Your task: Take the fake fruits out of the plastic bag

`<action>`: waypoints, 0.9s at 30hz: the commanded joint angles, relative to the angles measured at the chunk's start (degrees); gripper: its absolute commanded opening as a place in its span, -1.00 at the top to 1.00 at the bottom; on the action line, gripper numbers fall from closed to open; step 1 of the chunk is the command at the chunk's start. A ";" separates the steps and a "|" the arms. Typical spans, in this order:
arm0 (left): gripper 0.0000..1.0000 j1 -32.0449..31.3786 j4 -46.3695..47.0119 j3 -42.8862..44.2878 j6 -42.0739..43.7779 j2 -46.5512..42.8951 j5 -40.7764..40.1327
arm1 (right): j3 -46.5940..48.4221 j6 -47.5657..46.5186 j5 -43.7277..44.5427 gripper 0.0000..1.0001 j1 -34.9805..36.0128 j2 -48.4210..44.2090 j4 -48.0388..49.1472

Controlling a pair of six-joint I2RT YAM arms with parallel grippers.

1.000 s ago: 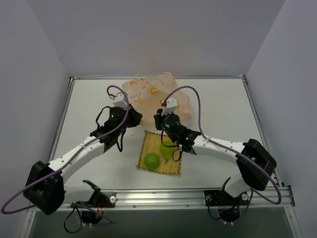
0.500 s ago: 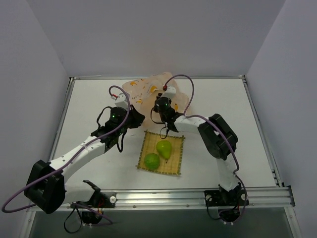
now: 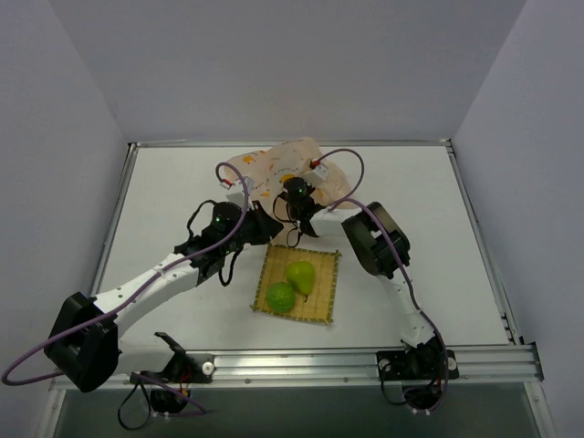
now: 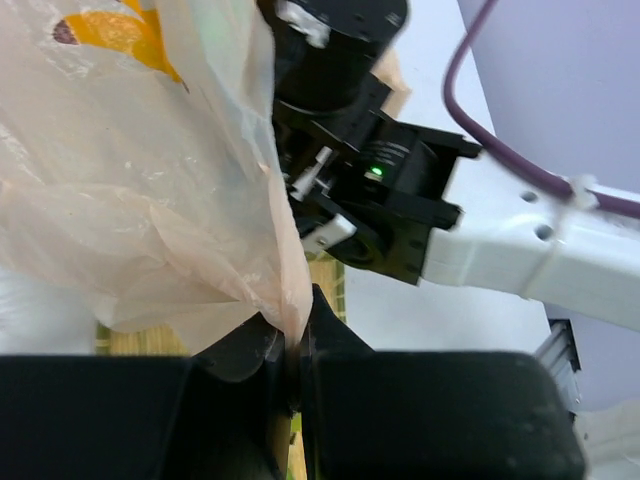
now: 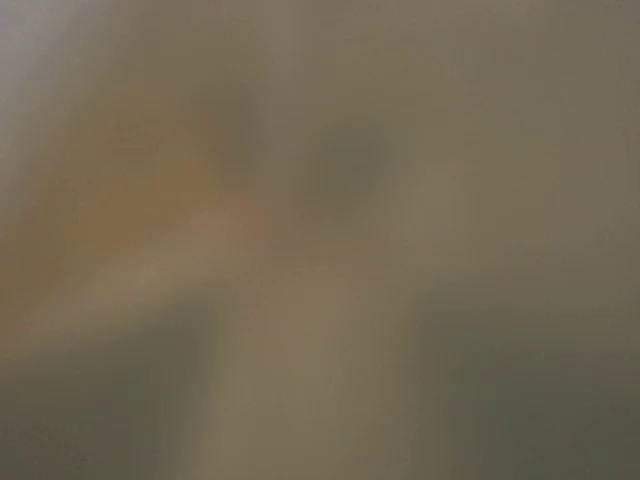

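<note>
The peach plastic bag [image 3: 274,167] with orange prints lies at the back of the table. My left gripper [image 3: 265,225] is shut on the bag's edge, and the left wrist view shows the film [image 4: 130,180] pinched between its jaws [image 4: 293,345]. My right gripper [image 3: 295,193] is pushed against the bag's mouth with its fingers hidden by the film. The right wrist view is a brown blur. Two fake fruits, a green pear [image 3: 301,274] and a round green lime [image 3: 280,297], lie on the yellow woven mat [image 3: 327,297].
The right arm's elbow [image 3: 374,237] is folded up just right of the mat. Its black wrist [image 4: 350,190] crowds close to the left gripper. Grey walls ring the white table, and a metal rail [image 3: 365,360] runs along the near edge.
My right gripper has left the pear on the mat and swung back to the bag's mouth, its elbow folding in. My left gripper has shifted right, still gripping the bag.
</note>
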 commanded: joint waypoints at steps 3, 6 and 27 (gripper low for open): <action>0.95 -3.36 4.83 3.94 -3.36 -0.43 3.84 | 1.54 6.34 -0.77 -0.54 -1.33 -0.31 7.75; 0.95 -6.08 5.19 4.56 -3.63 -0.51 4.28 | 0.31 7.58 -1.73 -0.57 -1.86 -0.14 10.03; -0.73 2.17 -11.67 15.51 11.90 -5.61 -1.60 | 0.66 1.17 -17.54 0.32 -4.58 3.66 12.14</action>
